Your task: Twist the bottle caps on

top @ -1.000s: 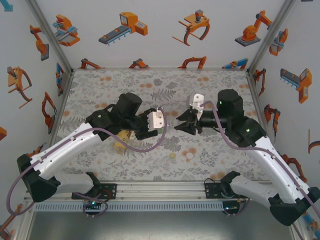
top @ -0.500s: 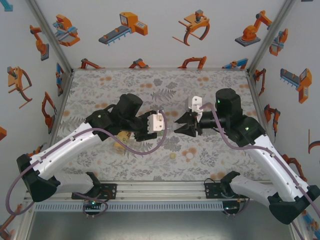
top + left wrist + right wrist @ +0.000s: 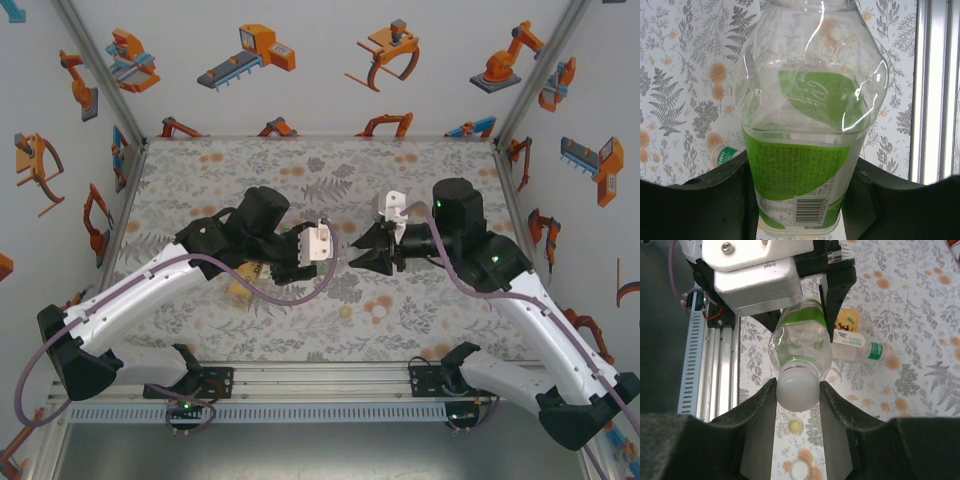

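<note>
A clear bottle (image 3: pixel 802 107) with a white-green label is held tilted in the air between both arms. My left gripper (image 3: pixel 800 195) is shut on its labelled base. My right gripper (image 3: pixel 797 390) is shut on the whitish cap (image 3: pixel 797 387) sitting on the bottle's neck. In the top view the left gripper (image 3: pixel 312 262) and right gripper (image 3: pixel 362 252) face each other mid-table. A pale yellow cap (image 3: pixel 795 426) lies on the mat below, and a small white round cap (image 3: pixel 800 470) lies near it. The yellow-orange juice bottle (image 3: pixel 847 320) and a short bottle with a green band (image 3: pixel 860 347) lie side by side.
The table is a floral mat (image 3: pixel 430 180) with orange printed dots. An aluminium rail (image 3: pixel 320 385) runs along the near edge by the arm bases. Walls with robot pictures close in the left, right and back. The lying bottles (image 3: pixel 240 285) rest under the left arm.
The left gripper has barely moved, and the right wrist has shifted a little. Both holds are the same.
</note>
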You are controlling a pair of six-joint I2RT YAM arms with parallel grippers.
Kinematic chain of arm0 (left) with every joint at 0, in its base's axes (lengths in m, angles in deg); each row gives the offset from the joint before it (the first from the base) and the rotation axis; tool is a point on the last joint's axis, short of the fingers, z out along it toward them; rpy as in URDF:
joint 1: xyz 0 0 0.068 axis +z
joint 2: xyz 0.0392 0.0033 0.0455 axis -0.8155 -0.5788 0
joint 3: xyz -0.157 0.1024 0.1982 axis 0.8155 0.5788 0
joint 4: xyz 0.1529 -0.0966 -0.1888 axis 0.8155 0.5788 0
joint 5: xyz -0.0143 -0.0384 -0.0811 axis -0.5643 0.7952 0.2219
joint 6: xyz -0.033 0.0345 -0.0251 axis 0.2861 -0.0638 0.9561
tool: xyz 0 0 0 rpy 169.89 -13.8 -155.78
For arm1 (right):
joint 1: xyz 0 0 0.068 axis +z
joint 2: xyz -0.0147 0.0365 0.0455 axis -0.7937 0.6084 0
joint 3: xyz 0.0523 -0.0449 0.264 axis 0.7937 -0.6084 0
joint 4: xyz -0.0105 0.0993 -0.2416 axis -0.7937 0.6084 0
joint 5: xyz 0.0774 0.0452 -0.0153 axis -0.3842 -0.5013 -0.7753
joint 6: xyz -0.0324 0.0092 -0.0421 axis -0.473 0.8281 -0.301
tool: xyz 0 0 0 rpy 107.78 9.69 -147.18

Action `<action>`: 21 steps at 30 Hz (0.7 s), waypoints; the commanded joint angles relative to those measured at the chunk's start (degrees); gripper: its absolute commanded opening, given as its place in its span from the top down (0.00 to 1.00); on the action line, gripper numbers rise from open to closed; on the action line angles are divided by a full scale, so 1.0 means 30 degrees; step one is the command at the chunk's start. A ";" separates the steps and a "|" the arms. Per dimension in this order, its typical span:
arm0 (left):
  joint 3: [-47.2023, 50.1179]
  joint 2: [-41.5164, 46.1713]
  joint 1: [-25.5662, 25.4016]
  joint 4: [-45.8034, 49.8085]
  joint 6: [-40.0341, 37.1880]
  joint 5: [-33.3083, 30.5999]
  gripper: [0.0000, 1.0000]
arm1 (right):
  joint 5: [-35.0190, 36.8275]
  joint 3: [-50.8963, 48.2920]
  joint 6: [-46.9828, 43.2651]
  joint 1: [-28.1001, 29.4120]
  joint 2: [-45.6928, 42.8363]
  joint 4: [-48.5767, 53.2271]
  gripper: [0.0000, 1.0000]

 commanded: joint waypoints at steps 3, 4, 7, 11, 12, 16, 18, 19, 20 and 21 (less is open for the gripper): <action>-0.0341 -0.0072 -0.0160 -0.2989 0.0805 0.0164 1.00 | -0.0482 -0.0952 0.6014 0.0167 -0.0080 -0.0968 1.00; -0.0272 -0.0056 -0.0170 -0.3101 0.0812 0.0033 1.00 | -0.0238 -0.1108 0.7183 0.0167 -0.0071 -0.1130 1.00; -0.0090 -0.0012 -0.0179 -0.3513 0.0954 -0.0364 1.00 | 0.1645 -0.1238 1.1533 0.0166 0.0023 -0.1308 1.00; 0.0192 0.0045 -0.0179 -0.4091 0.1131 -0.0472 1.00 | 0.3893 -0.1085 1.8033 0.0167 0.0451 -0.0837 1.00; 0.0223 0.0067 -0.0164 -0.4201 0.1139 -0.0489 1.00 | 0.4023 -0.1017 1.9682 0.0167 0.0672 -0.0641 1.00; 0.0452 0.0017 -0.0179 -0.4838 0.1318 -0.0523 1.00 | 0.4188 -0.1173 2.5653 0.0167 0.1336 -0.0124 1.00; 0.0489 -0.0029 -0.0208 -0.4942 0.1350 -0.0547 1.00 | 0.4676 -0.1808 2.8918 0.0181 0.1416 -0.0326 1.00; 0.0467 -0.0098 -0.0234 -0.4937 0.1375 -0.0678 1.00 | 0.4909 -0.2184 3.0141 0.0196 0.1372 -0.0542 0.98; 0.0434 -0.0131 -0.0280 -0.4941 0.1418 -0.0853 1.00 | 0.5162 -0.2626 3.1849 0.0196 0.1287 -0.0924 0.95; 0.0408 -0.0159 -0.0296 -0.4934 0.1448 -0.1000 1.00 | 0.5374 -0.2995 3.2891 0.0196 0.1170 -0.1438 0.95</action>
